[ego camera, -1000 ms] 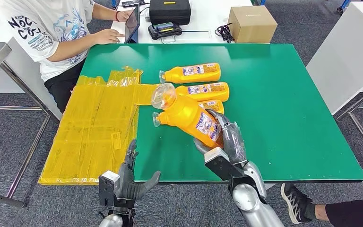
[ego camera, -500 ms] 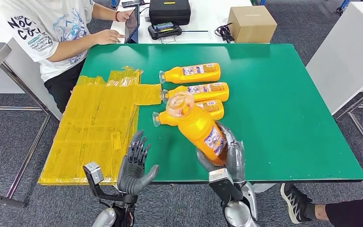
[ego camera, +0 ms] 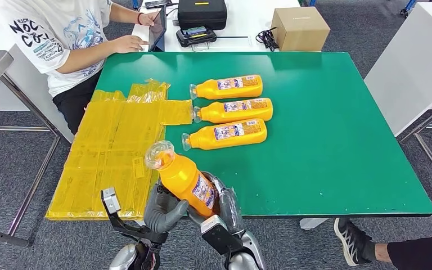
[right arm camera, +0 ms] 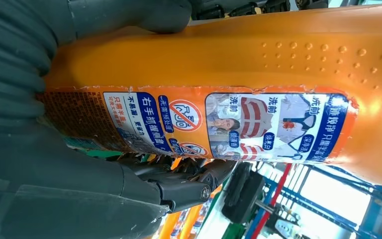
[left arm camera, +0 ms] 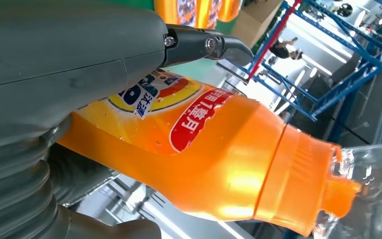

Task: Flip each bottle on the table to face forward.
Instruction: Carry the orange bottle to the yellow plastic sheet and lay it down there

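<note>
I have the orange bottle (ego camera: 184, 179) lifted at lower centre, off the table (ego camera: 337, 140), right hand (ego camera: 225, 208) grasping its base, left hand (ego camera: 162, 209) closing around it. Handing over mid-air, it could slip.

Looks like a robotics lab or test workspace. Green work table (ego camera: 343, 140) on grey carpet floor (ego camera: 11, 163), white desks around it. Person (ego camera: 50, 39) seated at a tablet (ego camera: 157, 28) next to a black equipment case (ego camera: 202, 12), cables (ego camera: 267, 38), cardboard box (ego camera: 300, 28). Wrist views show blue metal racking (left arm camera: 323, 84) behind, probably warehouse-style shelving, too blurred to be sure.
</note>
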`<state>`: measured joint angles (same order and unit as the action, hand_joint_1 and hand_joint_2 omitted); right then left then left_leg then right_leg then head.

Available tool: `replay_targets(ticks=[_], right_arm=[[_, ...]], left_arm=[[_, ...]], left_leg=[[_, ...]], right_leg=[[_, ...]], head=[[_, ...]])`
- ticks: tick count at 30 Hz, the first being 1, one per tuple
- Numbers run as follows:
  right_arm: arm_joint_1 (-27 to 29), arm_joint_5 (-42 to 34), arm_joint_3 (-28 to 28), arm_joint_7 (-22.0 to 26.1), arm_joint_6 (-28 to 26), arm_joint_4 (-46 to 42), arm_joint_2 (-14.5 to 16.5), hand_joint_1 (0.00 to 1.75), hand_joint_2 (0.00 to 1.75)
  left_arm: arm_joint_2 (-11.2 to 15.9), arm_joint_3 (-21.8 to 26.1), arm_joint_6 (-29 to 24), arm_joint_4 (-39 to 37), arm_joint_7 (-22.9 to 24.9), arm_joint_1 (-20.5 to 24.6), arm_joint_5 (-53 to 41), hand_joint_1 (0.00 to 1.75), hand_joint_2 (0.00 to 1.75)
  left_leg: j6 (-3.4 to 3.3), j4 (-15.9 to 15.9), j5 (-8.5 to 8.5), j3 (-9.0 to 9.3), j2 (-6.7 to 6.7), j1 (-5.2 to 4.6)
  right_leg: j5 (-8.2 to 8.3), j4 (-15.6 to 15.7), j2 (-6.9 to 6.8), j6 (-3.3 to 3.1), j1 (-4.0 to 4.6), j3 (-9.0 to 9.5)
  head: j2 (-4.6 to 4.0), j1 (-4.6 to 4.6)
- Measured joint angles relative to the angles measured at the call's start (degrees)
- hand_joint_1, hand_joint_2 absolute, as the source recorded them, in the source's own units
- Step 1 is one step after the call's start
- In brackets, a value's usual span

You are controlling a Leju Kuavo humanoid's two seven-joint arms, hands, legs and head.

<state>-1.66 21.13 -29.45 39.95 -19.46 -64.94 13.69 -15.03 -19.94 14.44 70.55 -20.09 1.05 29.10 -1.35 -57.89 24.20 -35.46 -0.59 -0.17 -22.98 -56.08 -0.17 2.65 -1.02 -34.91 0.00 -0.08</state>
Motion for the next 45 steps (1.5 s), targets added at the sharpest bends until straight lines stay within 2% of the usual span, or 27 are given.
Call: replay_targets(ticks=[12,18,23,24,27,28,35,45], right_arm=[[-2.03,0.81,-1.81,-0.46,2.16,3.28,0.86,1.75,1.75],[-4.20,2.10,-3.66,-1.34,3.57,6.03,0.86,1.75,1.75],[-6.42,3.24,-5.45,-1.83,5.68,8.85,0.84,1.75,1.75],[-6.73,3.41,-5.81,-1.88,5.93,9.26,0.84,1.75,1.75],[-7.37,3.53,-6.67,-2.03,6.49,10.24,0.84,1.75,1.75],[-7.62,3.60,-6.86,-2.14,6.72,10.62,0.84,1.75,1.75],[-9.43,4.47,-7.93,-2.58,8.21,13.14,0.85,1.75,1.75],[-10.46,5.11,-8.81,-2.75,9.00,14.51,1.03,1.75,1.75]], left_arm=[[0.61,0.04,-5.32,-0.97,-1.63,0.29,-6.04,0.00,1.75],[0.92,0.97,-6.04,-1.57,-2.45,0.19,-7.00,0.00,1.75],[1.03,2.50,-6.28,-1.66,-4.98,-0.08,-7.66,0.00,1.75],[1.06,2.79,-6.34,-1.66,-5.19,-0.10,-7.73,0.28,1.75],[1.10,3.43,-6.29,-1.64,-5.61,-0.17,-7.35,1.57,1.75],[1.10,3.68,-6.08,-1.62,-5.75,-0.23,-6.99,1.72,1.75],[1.10,5.69,-4.12,-1.18,-5.87,-0.94,-4.67,1.75,1.75],[1.08,6.95,-3.99,-0.64,-5.94,-1.17,-3.80,1.75,1.75]], left_leg=[[0.00,0.00,0.00,0.00,0.01,0.02],[0.00,0.00,-0.01,0.01,0.02,0.01],[0.00,-0.01,-0.01,0.03,0.04,0.01],[0.00,-0.01,-0.01,0.03,0.04,0.01],[0.01,-0.01,-0.01,0.03,0.06,0.01],[0.01,-0.01,-0.01,0.03,0.08,0.01],[0.01,-0.01,-0.01,0.03,0.13,0.01],[0.01,-0.01,-0.01,0.03,0.15,0.01]], right_leg=[[0.00,-0.01,0.00,0.00,0.01,-0.01],[0.00,0.00,0.01,0.00,0.01,-0.01],[0.01,0.00,0.03,0.00,0.01,-0.03],[0.01,0.00,0.03,0.00,0.01,-0.03],[0.01,-0.01,0.04,0.00,0.01,-0.04],[0.01,-0.01,0.05,0.00,0.01,-0.05],[0.01,0.00,0.12,0.00,0.01,-0.08],[0.01,0.00,0.14,0.00,0.01,-0.10]], head=[[0.00,0.00],[0.00,0.00],[0.00,-0.01],[0.00,-0.01],[0.00,-0.02],[0.00,-0.01],[0.00,-0.01],[0.00,-0.01]])
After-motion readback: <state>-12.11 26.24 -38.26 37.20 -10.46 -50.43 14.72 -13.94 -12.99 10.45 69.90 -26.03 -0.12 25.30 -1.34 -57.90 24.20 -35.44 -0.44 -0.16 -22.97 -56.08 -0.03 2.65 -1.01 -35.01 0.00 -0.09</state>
